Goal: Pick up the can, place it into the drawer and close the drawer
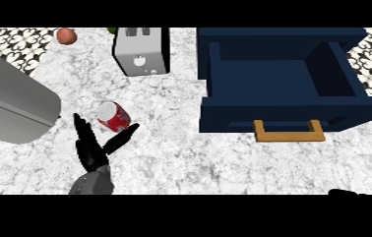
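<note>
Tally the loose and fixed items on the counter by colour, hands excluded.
Red: 2, the can and a reddish fruit
Grey/silver: 2, the toaster and a large grey object at the left edge
Navy: 1, the open drawer
Green: 1, an item behind the toaster
Total: 6

A white-and-grey marbled counter (pixel 181 157) with a silver toaster (pixel 142 51) at the back and black-and-white patterned tiles (pixel 25 44) behind it.

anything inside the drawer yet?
Nothing visible: the open drawer shows only bare dark blue floor. The can lies on the counter by the left hand. The front wall hides the strip behind it.
</note>
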Robot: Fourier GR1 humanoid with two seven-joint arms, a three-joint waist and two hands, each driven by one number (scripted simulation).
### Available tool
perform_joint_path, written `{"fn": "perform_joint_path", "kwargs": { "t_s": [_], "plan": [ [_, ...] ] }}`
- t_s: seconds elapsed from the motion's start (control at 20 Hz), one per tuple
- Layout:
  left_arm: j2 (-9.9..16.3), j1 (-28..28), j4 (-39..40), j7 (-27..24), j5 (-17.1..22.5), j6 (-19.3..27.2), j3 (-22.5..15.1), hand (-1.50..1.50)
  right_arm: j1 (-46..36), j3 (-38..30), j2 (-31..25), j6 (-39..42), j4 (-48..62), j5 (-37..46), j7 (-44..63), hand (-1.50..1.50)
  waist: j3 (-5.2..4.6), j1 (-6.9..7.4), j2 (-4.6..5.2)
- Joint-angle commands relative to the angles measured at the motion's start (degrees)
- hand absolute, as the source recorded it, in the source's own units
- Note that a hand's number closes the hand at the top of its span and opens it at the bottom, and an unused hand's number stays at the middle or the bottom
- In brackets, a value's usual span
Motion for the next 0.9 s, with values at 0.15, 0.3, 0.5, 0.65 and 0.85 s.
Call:
{"fn": "perform_joint_path", "kwargs": {
  "t_s": [0.15, 0.3, 0.5, 0.65, 0.85],
  "plan": [
    [1.9, -9.4, 18.7, -9.1, 4.0, -7.4, 8.2, -1.5, 0.5, -0.3, 0.8, 0.8, -1.8, -0.4, 1.3, -1.5, -0.03, -0.34, 0.11],
    [3.2, -11.8, 20.0, -7.8, 3.7, -8.0, 8.2, -1.5, -0.4, -1.2, 0.8, 1.2, -0.9, -1.1, 0.8, -1.5, -0.02, -0.29, 0.09],
    [7.1, -12.4, 23.0, -9.4, 4.4, -12.9, 9.8, -1.5, -2.6, -1.9, -0.9, -1.2, -4.0, 0.0, 7.4, -1.5, -0.03, -0.25, 0.08],
    [6.0, -18.0, 27.9, -10.1, 3.6, -12.3, 9.6, -1.5, -1.3, -0.3, 1.1, -0.2, -3.2, 1.3, 3.5, -1.5, -0.03, -0.45, 0.11],
    [7.1, -19.9, 33.0, -10.1, 2.7, -17.8, 9.1, -1.5, -1.9, 0.5, 1.9, 0.4, 0.3, 2.5, -0.2, -1.5, -0.04, -0.6, 0.23]
  ]
}}
